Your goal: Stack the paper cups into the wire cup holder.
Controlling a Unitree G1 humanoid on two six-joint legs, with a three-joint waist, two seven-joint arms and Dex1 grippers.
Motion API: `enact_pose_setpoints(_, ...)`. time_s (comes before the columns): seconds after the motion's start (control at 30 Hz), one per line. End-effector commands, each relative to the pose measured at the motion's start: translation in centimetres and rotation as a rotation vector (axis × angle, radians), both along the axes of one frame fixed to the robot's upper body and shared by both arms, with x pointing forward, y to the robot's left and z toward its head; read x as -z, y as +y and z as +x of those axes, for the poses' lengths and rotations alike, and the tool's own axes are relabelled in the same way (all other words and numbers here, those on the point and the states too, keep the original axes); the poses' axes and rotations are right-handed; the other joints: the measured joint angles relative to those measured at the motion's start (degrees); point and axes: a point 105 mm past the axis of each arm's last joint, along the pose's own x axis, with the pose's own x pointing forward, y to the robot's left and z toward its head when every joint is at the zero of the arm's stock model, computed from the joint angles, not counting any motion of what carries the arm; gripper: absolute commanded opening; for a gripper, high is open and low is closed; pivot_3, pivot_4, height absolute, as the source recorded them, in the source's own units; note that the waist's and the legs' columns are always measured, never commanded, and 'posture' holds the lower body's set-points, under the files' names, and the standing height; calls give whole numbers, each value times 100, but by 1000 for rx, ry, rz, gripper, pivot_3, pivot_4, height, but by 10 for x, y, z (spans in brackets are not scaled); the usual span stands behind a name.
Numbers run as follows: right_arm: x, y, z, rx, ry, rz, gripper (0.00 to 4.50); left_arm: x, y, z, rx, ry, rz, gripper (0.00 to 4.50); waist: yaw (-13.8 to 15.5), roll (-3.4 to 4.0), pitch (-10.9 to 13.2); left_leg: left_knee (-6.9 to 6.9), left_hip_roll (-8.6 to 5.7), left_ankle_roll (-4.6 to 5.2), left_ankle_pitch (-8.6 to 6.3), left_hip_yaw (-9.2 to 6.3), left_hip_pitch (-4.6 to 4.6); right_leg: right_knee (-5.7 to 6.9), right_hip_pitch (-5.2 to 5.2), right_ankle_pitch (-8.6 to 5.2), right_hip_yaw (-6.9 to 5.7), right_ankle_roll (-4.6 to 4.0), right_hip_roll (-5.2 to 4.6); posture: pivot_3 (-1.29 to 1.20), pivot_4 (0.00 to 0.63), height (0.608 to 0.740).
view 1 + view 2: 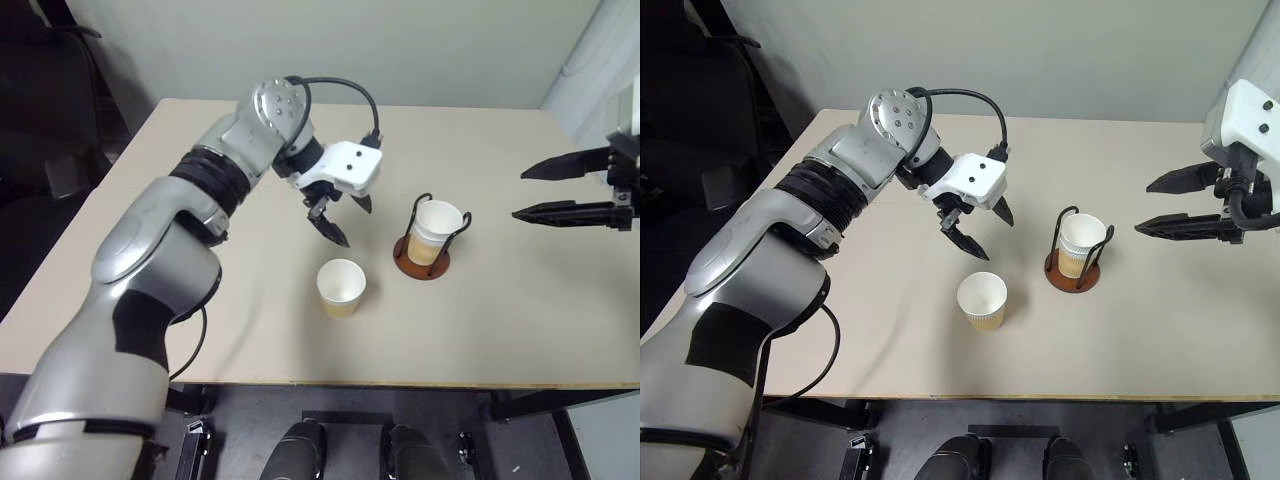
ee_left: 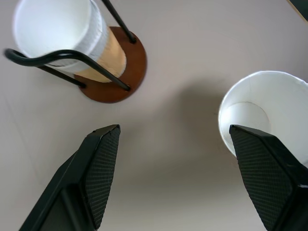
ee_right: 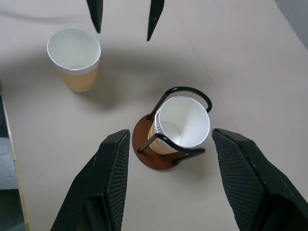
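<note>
Hovering spread and empty, left claw [image 1: 340, 222] hangs above a loose paper cup [image 1: 341, 287] on the table [image 1: 520, 320]. Right claw [image 1: 560, 190], also spread, empty, sits beside wire cup holder [image 1: 423, 258] with stacked cups [image 1: 436, 230].

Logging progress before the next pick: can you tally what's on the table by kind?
Paper cups loose on the table: 1, upright
Paper cups in the wire cup holder: 2 rims visible, nested
Wire cup holder: 1
Total: 4 things, 3 of them cups
</note>
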Motion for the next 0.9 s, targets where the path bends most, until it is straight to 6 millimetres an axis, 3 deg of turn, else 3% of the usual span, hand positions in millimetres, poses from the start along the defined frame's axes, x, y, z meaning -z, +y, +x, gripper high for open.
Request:
enact_pose_setpoints(0.03, -11, 0, -5, -8, -41, -16, 2692, -2, -5, -8, 44, 16, 24, 3907, 2, 0, 0, 1, 3, 1, -1, -4, -1, 0, 0, 0, 4, 1, -5, 0, 150, 740)
enact_pose_setpoints(0.57, -9, 2, -5, -16, -21, -19, 2692, 30, 5, -16, 117, 25, 149, 3907, 1, 1, -1, 50, 3, 13, -9, -2, 1, 7, 17, 3, -4, 7, 0, 0, 150, 740)
enact_pose_setpoints(0.9, -8, 4, -6, -23, -20, -18, 2692, 36, 1, -13, 143, -1, 153, 3907, -2, 1, -1, 77, -2, 28, -18, -2, 1, 4, 28, 7, 1, 1, 0, 0, 150, 740)
